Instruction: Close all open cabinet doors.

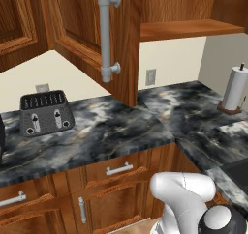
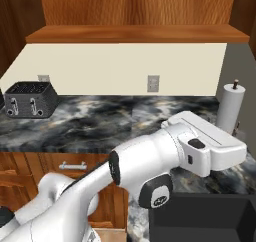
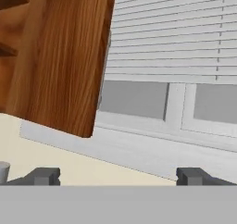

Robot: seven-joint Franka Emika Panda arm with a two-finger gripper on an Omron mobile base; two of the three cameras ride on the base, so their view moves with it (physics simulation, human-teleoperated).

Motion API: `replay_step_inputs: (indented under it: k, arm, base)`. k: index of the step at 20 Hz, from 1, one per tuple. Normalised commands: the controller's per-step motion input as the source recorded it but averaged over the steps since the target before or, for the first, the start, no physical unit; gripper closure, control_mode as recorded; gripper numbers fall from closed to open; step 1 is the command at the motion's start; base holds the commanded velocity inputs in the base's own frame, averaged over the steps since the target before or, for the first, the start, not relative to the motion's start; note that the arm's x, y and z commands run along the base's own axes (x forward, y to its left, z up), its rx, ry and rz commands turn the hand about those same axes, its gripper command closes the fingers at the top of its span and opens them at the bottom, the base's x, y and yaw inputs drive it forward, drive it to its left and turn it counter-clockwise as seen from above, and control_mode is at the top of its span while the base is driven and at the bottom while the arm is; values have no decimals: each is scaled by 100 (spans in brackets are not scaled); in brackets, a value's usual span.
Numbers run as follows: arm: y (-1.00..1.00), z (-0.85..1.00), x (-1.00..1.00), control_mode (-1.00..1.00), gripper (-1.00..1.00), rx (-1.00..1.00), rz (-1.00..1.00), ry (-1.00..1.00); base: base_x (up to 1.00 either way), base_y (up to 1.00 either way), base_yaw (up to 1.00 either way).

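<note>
Cabinet door (image 1: 92, 35) ajar, lower edge above the counter (image 1: 111, 126); hand (image 3: 118, 176) spread wide, clutching nothing.

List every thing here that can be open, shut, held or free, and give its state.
cabinet door: swung open, sticking out over the counter, bar handle facing outward.
tool: open, holding nothing, not touching the door.
toaster: upright on the counter, slots empty.
paper towel roll: standing upright on its holder.
drawer: shut.
</note>
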Motion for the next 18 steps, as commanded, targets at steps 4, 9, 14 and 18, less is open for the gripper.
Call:
replay_step_inputs:
  k: [4,9,14,18]
  arm:
    - [-44,31,-4,-100,-100,0,0,-9]
    - [-16,38,0,-100,-100,0,1,-8]
    - [-15,42,-2,-100,-100,0,0,-7]
    - [-17,40,-3,-100,-100,0,-2,-3]
  base:
    - [0,0,0]
    - [0,0,0]
    - [0,0,0]
    - [0,0,0]
